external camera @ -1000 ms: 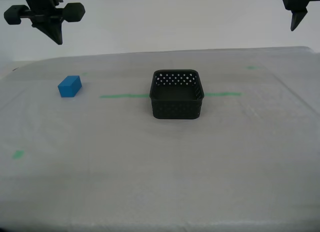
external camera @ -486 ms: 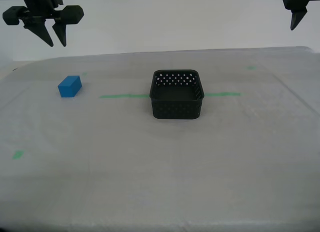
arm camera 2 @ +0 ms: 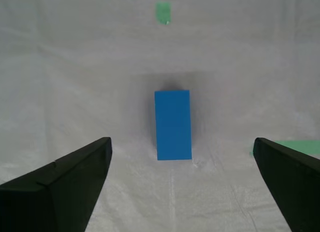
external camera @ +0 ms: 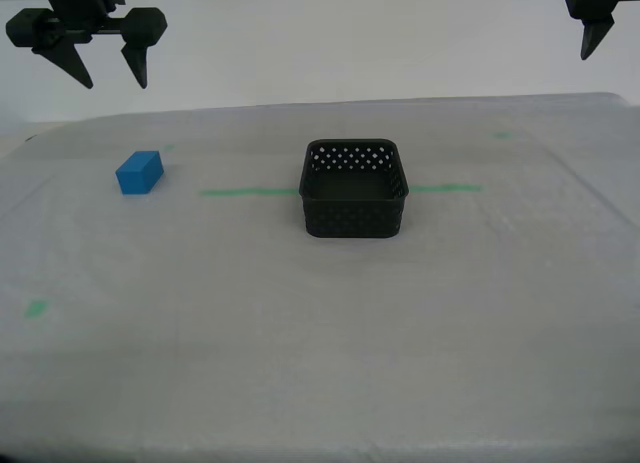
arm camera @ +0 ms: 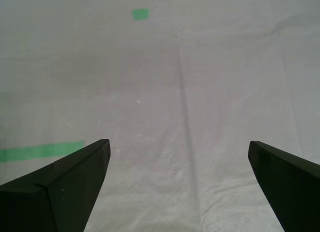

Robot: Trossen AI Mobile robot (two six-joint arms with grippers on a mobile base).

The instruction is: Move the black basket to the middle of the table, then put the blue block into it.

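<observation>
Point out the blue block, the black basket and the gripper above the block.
blue block [external camera: 139, 172], exterior view, on its front face.
black basket [external camera: 355, 215], exterior view, on its near perforated wall.
my second gripper [external camera: 104, 65], exterior view, midway between its open fingertips.

Table [external camera: 300, 343]: bare cover all round the blue block [external camera: 139, 172]; approach from above unobstructed, nothing seen between block and second gripper [external camera: 103, 71], held high with jaws spread. Black basket [external camera: 354, 188]: well apart from the block, on the green tape line [external camera: 248, 192]; interior unoccupied, opening unobstructed.
</observation>
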